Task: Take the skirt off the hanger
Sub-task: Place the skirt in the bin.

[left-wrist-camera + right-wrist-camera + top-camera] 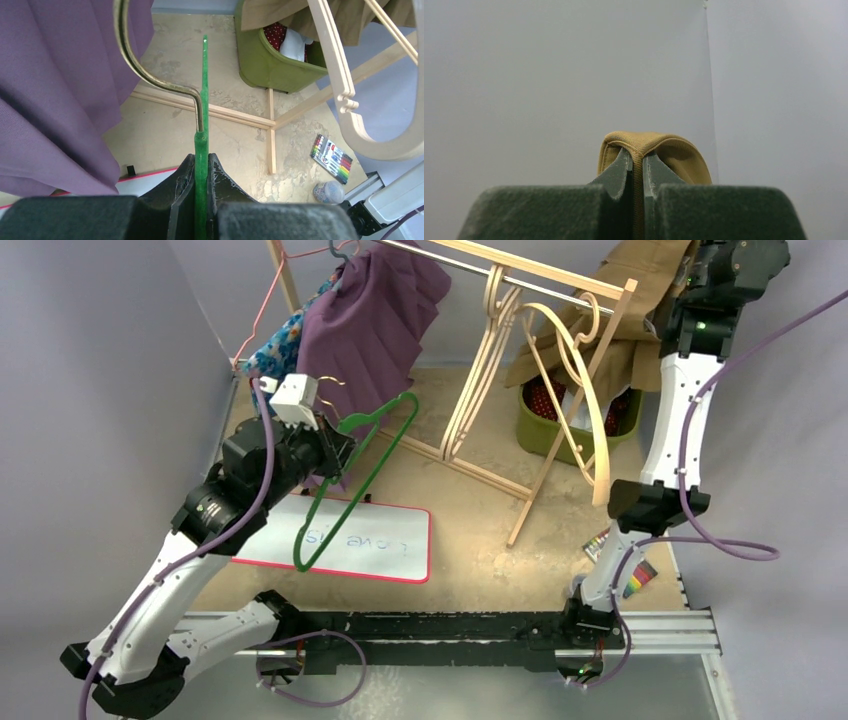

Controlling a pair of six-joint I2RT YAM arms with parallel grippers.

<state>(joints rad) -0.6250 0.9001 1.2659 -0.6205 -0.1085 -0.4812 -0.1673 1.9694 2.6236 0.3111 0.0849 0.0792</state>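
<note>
**Hanger stripped, skirt aloft.** The green hanger (204,85) is shown bare, its neck clamped between the closed fingers of the left hand (335,445) above the near-left part of the worktop (470,530). Its metal hook curls up beside a purple garment (370,320). The tan skirt (640,300) is held well apart from it, at the far right. A fold of its cloth is pinched tight in the right hand (638,160), raised high by the end of the wooden clothes rack (524,508), and the fabric drapes down above the green bin (540,435). Whether its lower part rests on the rack cannot be told.

The separation is judged done, or all but done, since no cloth is seen on the green hanger. What is left appears to be the setting down: the skirt would need to be lowered and let go, and the hanger laid aside.

Room is tight on the right, where the rack's leg, the empty wooden hangers (580,350) and the bin's rim are crowded beneath the skirt. More open ground is offered on the worktop between the rack's base and the whiteboard (390,540), though the hanger's long lower end hangs over that board's left part.
</note>
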